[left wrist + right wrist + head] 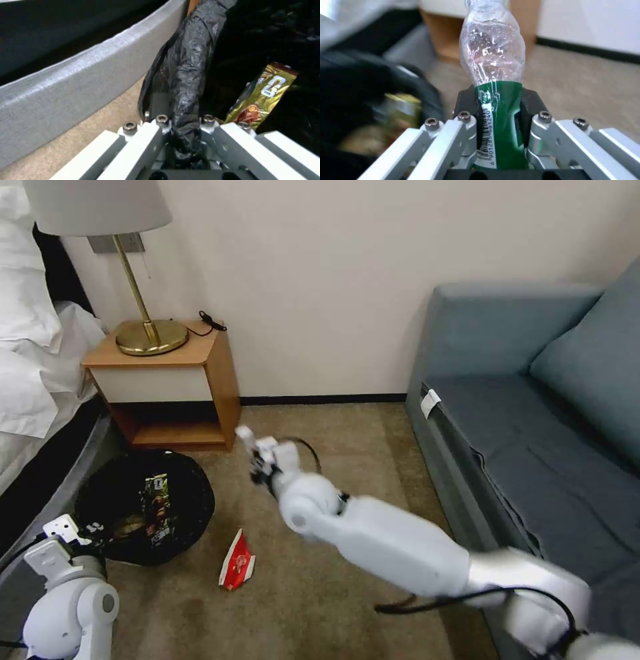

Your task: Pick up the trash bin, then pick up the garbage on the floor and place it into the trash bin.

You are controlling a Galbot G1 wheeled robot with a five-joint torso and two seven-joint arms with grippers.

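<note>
The right gripper point(498, 120), clamped on the clear green-labelled plastic bottle point(493, 65), is beside the black-bagged round trash bin point(143, 507), whose rim the closed left gripper point(183, 127) pinches; releasing short would drop it on the carpet

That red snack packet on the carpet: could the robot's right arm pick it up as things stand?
Probably not yet. The right gripper is shut on the bottle. Otherwise the red snack packet lies open on the carpet beside the trash bin, nothing covering it.
</note>
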